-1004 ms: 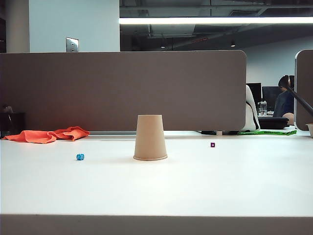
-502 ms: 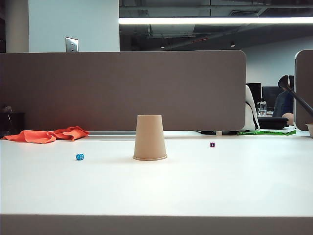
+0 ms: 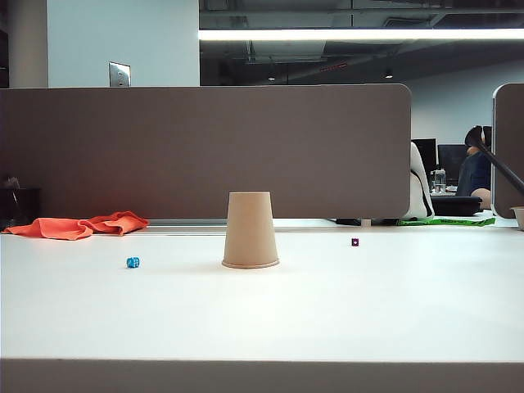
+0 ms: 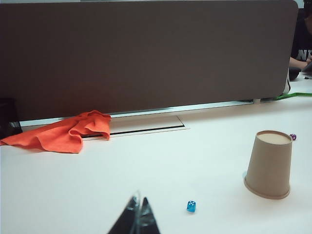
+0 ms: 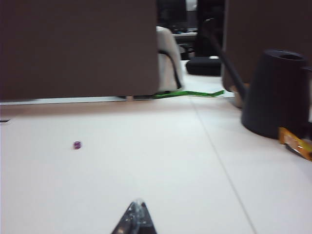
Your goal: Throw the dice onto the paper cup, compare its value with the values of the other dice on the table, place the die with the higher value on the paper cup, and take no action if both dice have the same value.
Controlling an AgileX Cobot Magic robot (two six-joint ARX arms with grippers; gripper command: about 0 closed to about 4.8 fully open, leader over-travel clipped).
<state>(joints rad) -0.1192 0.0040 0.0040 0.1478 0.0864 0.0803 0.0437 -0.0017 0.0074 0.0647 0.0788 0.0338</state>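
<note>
I see a white surface [image 3: 368, 311]. On it the paper cup [image 3: 250, 230] stands upside down, the blue die [image 3: 133, 263] well to its left, the purple die [image 3: 355, 242] to its right, farther back. An orange cloth [image 3: 78, 225] lies crumpled at the far left edge.

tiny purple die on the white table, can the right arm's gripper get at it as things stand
Probably yes. In the right wrist view the tiny dark purple die sits alone on bare white table, nothing between it and the right gripper, whose jaws are shut and would need opening. The tan paper cup stands well off.
</note>
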